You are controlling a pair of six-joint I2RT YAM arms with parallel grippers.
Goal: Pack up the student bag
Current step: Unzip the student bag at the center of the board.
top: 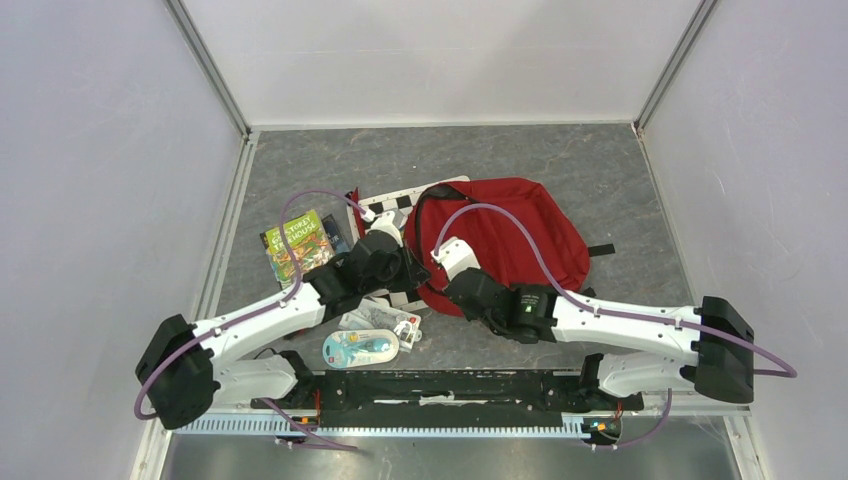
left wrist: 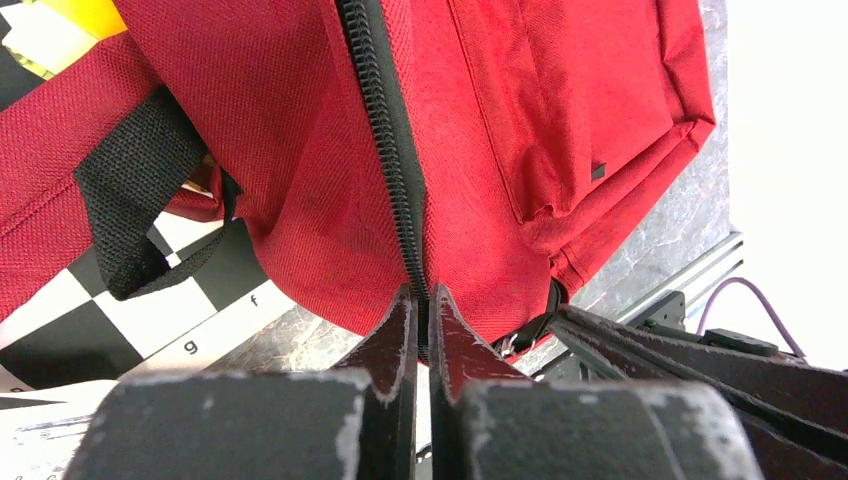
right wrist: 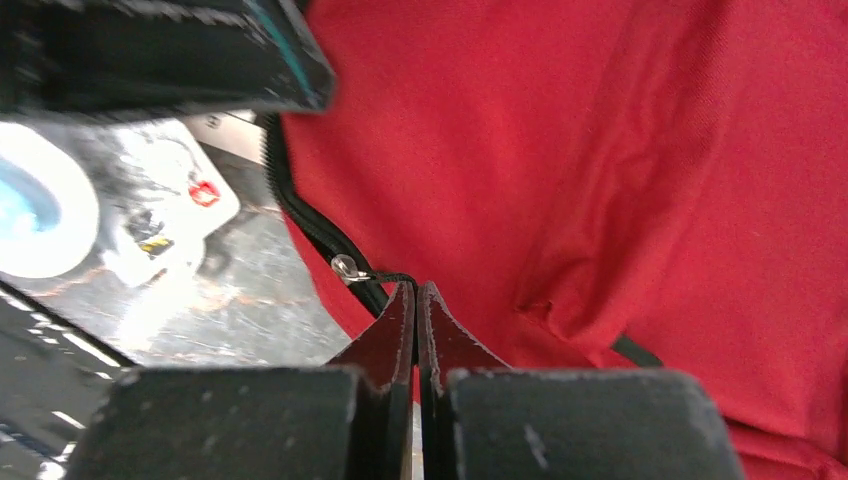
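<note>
A grey, marbled stone-look table point(top: 560, 160) enclosed by plain white walls. A green illustrated paperback book point(top: 298, 245) lies flat toward the left edge. A black-and-white checkerboard sheet point(left wrist: 130, 310) sits around the middle, mostly covered. Near the near edge, left of centre, a crumpled clear plastic packet point(top: 385, 322) lies just beside an oval blue-and-white blister pack point(top: 360, 348).

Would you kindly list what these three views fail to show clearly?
1. Top view: left arm and right arm cover the near edge of the large red fabric backpack; opening hidden.
2. Left wrist view: shut left tool meets the black zip; grip unclear.
3. Right wrist view: shut right tool beside a thin black pull cord; pinched or not, unclear.
4. Top view: title of the green illustrated book too small.
</note>
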